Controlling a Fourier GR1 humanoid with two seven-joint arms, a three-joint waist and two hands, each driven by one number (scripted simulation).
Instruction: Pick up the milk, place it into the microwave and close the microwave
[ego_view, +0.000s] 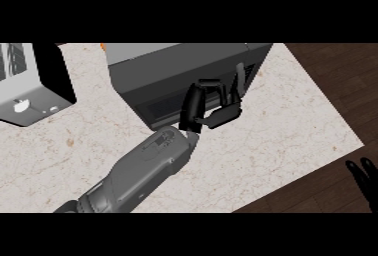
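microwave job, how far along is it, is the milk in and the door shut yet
Done: no milk shows on the counter, so it is probably inside the microwave, and the door looks shut or nearly so. In hand: the left hand lies with bent fingers against the door front. The right hand rests at the lower right edge. Left: at most pressing the door home.

A white-and-black appliance sits on the marble counter.

A pale speckled stone bench is seen over dark wood floor, which shows at the right & lower right. A dark grey microwave is set on it approx. at top centre. A white & black appliance is placed at top left, apart from the microwave.
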